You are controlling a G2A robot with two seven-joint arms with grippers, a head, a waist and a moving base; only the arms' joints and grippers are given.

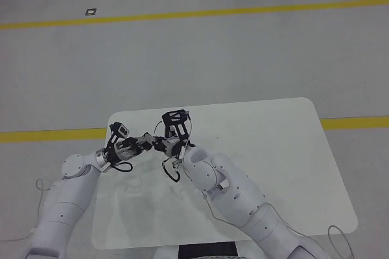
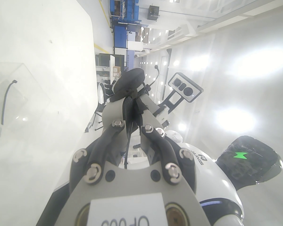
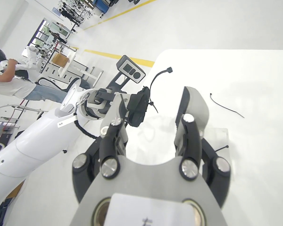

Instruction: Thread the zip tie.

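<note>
Above white table [image 1: 279,162], left hand [image 2: 129,88] clenching zip tie [image 3: 155,78], right hand [image 3: 153,102] spread, yellow-lined floor [image 1: 181,58].

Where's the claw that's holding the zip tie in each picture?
Top view: the left gripper is near the far left corner of the table.
Left wrist view: close up in the foreground, shut.
Right wrist view: farther off, beyond the open right gripper, with the zip tie sticking out.
Shared landmark: the white table.

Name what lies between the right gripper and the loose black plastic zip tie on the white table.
Bare white table separates right gripper from loose black zip tie, per right wrist view.
</note>
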